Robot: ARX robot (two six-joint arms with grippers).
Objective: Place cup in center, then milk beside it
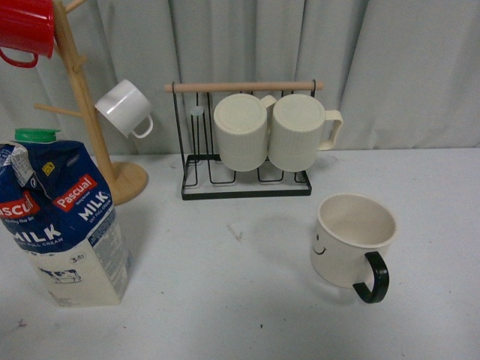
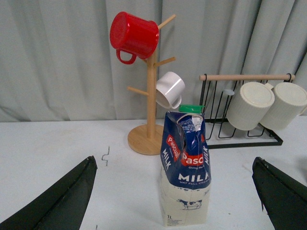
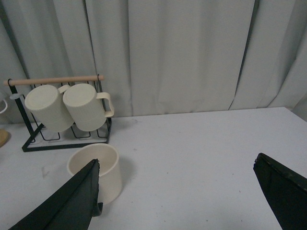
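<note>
Front view: the cup (image 1: 352, 240) stands upright at lower right of the frame, smiley side and black handle twd the camera. The milk carton (image 1: 64, 225) stands upright at lower left, well apart from it. Neither sits on the center (image 1: 225, 277), the bare tabletop btwn them, so both placements look undone.

Left gripper (image 2: 173, 162): fingers wide apart, nothing held, carton framed btwn them. Prob. lined up on it, tho the cup goes first. Right gripper (image 3: 176, 160): also spread and empty, cup near one finger (image 3: 72, 201), not touching.

Hard to read:
- Carton cut by the left edge in front view; its top looks crumpled.
- Only one faint mark shows near mid-frame, so the center's exact frame can't be told.
- In the right wrist view a finger hides the cup's handle and face.
- No arm shows in front view.
- Red mug (image 1: 26, 30) on the wooden mug tree (image 1: 82, 97) is cropped at upper left.
</note>
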